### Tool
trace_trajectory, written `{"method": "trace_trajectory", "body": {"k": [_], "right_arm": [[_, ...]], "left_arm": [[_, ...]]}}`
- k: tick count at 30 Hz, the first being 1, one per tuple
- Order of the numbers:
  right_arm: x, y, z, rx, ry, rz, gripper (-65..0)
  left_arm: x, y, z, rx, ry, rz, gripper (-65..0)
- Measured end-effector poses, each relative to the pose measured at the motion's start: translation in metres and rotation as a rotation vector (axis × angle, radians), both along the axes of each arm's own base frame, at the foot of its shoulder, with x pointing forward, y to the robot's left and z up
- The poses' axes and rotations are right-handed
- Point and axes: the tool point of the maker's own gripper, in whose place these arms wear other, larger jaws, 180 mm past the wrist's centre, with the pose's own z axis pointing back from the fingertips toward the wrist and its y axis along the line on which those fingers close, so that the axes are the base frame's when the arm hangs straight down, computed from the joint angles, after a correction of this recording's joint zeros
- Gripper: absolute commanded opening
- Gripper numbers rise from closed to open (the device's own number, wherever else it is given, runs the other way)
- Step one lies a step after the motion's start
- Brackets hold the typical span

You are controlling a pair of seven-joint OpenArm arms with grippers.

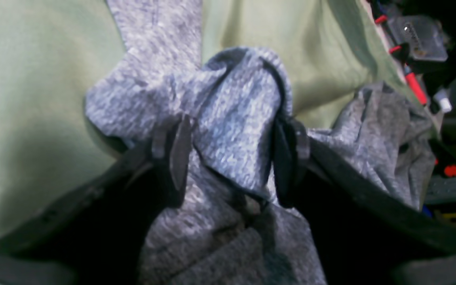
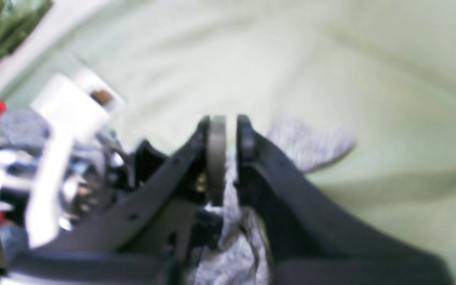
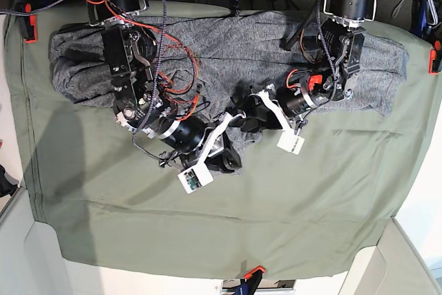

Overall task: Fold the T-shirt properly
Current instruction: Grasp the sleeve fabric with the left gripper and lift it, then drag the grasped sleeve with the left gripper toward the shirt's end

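one t-shirt (image 3: 228, 39) lies on the worktop, spread across the far half of the olive-green cloth (image 3: 228, 219) in the base view, its long axis running side to side along the far edge, one end reaching toward that view's left edge and the other toward the right. a bunched part of it is drawn out from the middle of the near edge toward the centre of the cloth, where both arms meet. two arms are in view, each with one end effector, and the two sit close together over that bunched part. the left end effector (image 1: 232, 158) has its jaws set fairly wide, one on each side of a thick rolled fold of the heather-grey knit, and the fabric fills the gap between them; more of the shirt hangs below the fingers (image 1: 180, 154) and trails off to both sides in its wrist view. the right end effector (image 2: 230, 158) has its jaws drawn narrow, with only a thin slot between them, and a slim strip of the same grey fabric runs up through that slot; a small flap of the shirt shows just beyond the tips on the pale green cloth. that view is blurred, so how firmly the strip is pinched cannot be told.
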Motion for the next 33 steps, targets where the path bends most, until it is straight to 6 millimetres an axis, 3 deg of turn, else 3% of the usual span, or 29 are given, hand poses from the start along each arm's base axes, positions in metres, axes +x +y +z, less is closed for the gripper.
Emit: {"method": "trace_trajectory", "body": {"k": [4,9,12,15,19,23,28,33], "right_arm": [[0.001,0.0,0.035,0.026,-0.094,-0.002,-37.3],[0.005,-0.009,0.06,0.035,-0.16,-0.027,-34.8],[0.017,-0.034,0.058,0.001,-0.158,-0.113,-34.8],[0.029,-0.071,0.049,-0.034,-0.117,-0.214,-34.8],[0.038,-0.117,0.038,-0.041,-0.065,-0.333,-34.8],[0.041,-0.147,0.042,0.048,-0.035,-0.413,-34.8],[0.041,-0.181,0.038,0.041,-0.019,-0.476,-34.8],[0.039,-0.196,0.032,-0.003,0.004,-0.486,-34.9]], "left_arm": [[-0.001,0.001,-0.002,0.016,-0.016,0.003,-32.6],[-0.002,0.002,-0.003,0.015,-0.017,0.005,-32.6],[-0.001,0.005,-0.001,0.023,-0.023,0.005,-32.6],[0.0,0.021,0.009,0.082,-0.051,-0.008,-32.6],[0.013,0.032,0.047,0.127,-0.169,-0.025,-31.8],[0.015,0.023,0.062,0.144,-0.225,-0.049,-24.5],[0.02,0.03,0.06,0.226,-0.287,-0.038,-24.4],[0.041,0.031,0.065,0.293,-0.372,-0.022,-24.4]]}}
